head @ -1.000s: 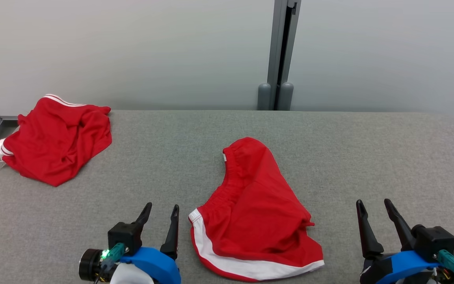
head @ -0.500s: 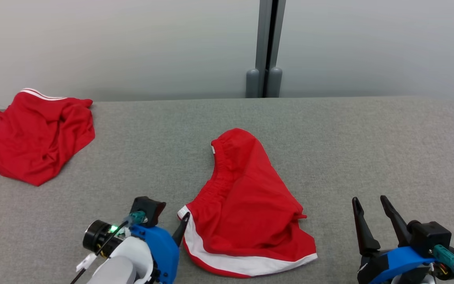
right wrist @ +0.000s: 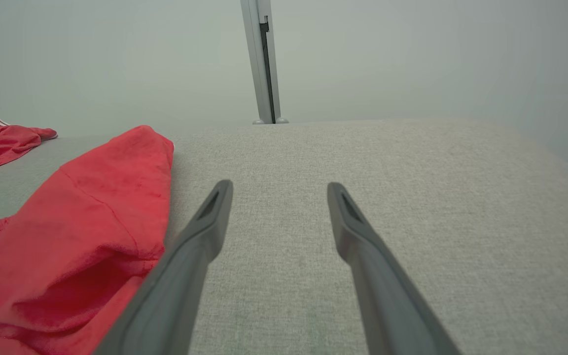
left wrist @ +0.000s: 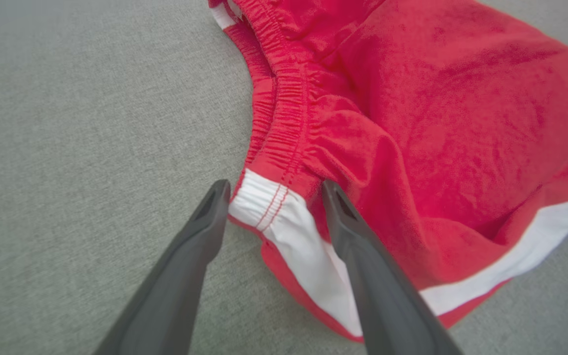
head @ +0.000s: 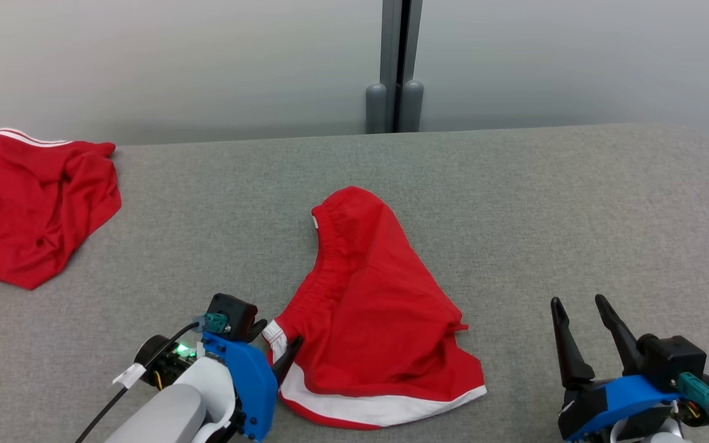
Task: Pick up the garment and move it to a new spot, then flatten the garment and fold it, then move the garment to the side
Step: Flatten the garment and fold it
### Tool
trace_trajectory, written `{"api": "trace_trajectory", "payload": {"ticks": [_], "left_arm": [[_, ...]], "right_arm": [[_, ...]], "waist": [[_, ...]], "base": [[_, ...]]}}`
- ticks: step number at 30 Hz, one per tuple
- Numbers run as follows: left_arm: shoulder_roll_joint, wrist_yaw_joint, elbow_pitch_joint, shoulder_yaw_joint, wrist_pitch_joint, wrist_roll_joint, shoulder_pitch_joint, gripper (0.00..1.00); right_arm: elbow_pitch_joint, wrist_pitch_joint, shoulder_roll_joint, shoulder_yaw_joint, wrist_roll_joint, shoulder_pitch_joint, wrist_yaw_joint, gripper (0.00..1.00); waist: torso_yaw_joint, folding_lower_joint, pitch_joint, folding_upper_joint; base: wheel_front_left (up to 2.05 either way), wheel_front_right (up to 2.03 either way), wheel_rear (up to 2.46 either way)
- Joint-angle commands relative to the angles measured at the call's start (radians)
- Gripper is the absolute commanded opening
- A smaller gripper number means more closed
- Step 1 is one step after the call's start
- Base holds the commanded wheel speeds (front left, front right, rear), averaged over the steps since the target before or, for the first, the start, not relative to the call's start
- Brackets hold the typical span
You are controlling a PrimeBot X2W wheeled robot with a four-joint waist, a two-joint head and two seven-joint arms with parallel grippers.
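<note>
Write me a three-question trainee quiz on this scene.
1. True or false: the left claw, open, straddles the white-trimmed corner of the red fabric shorts.
2. The right claw is: A) shut on cloth; B) open over the bare grey fabric-covered table; C) gripping a metal post.
3. Fill in: a second crumpled red garment lies at the table's far ___ side.
Key: 1 true; 2 B; 3 left.

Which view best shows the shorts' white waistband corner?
Left wrist view: the white corner lies large, framed by the open left gripper. Head view has it small beside that gripper; right wrist view catches the shorts sideways.
</note>
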Motion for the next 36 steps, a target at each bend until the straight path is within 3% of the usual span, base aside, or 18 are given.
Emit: {"api": "trace_trajectory", "payload": {"ticks": [1, 9, 11, 12, 14, 25, 32, 33, 36], "left_arm": [[0.01, -0.001, 0.007, -0.022, 0.005, -0.02, -0.023, 1.0], [0.05, -0.001, 0.011, -0.138, 0.025, -0.106, -0.072, 1.0], [0.066, -0.001, 0.006, -0.168, 0.031, -0.126, -0.082, 0.93], [0.072, -0.001, 0.002, -0.183, 0.033, -0.137, -0.085, 0.78], [0.082, -0.001, -0.004, -0.209, 0.03, -0.153, -0.093, 0.64], [0.066, -0.001, 0.015, -0.313, -0.036, -0.212, -0.144, 0.66], [0.053, -0.001, 0.052, -0.351, -0.095, -0.243, -0.165, 0.24], [0.053, -0.001, 0.052, -0.351, -0.095, -0.243, -0.165, 0.24], [0.061, -0.001, 0.065, -0.358, -0.138, -0.252, -0.166, 0.06]], "right_arm": [[-0.001, -0.002, -0.003, -0.002, -0.008, -0.013, 0.0, 1.0], [0.002, -0.003, -0.003, -0.005, -0.011, -0.024, 0.0, 1.0], [0.003, -0.005, -0.003, -0.005, -0.011, -0.022, 0.0, 1.0], [0.004, -0.005, -0.003, -0.006, -0.011, -0.022, 0.0, 1.0], [0.005, -0.006, -0.003, -0.007, -0.01, -0.024, 0.0, 1.0], [0.015, -0.01, -0.003, 0.0, -0.005, -0.041, 0.0, 1.0], [0.021, -0.014, -0.003, -0.002, 0.002, -0.04, 0.0, 1.0], [0.021, -0.014, -0.003, -0.002, 0.002, -0.04, 0.0, 1.0], [0.026, -0.013, -0.003, -0.01, -0.001, -0.034, 0.0, 1.0]], "waist": [[-0.002, -0.0001, 0.003, -0.0001], [-0.008, -0.0001, 0.019, -0.0001], [-0.008, -0.0001, 0.021, -0.0001], [-0.008, -0.0001, 0.022, -0.0001], [-0.007, -0.0001, 0.025, -0.0001], [-0.01, -0.0001, 0.033, -0.0001], [-0.022, -0.0001, 0.033, -0.0001], [-0.022, -0.0001, 0.033, -0.0001], [-0.02, -0.0001, 0.031, -0.0001]], "base": [[0.0, 0.0, 0.0], [0.0, 0.0, 0.0], [0.0, 0.0, 0.0], [0.0, 0.0, 0.0], [0.0, 0.0, 0.0], [0.0, 0.0, 0.0], [0.0, 0.0, 0.0], [0.0, 0.0, 0.0], [0.0, 0.0, 0.0]]}}
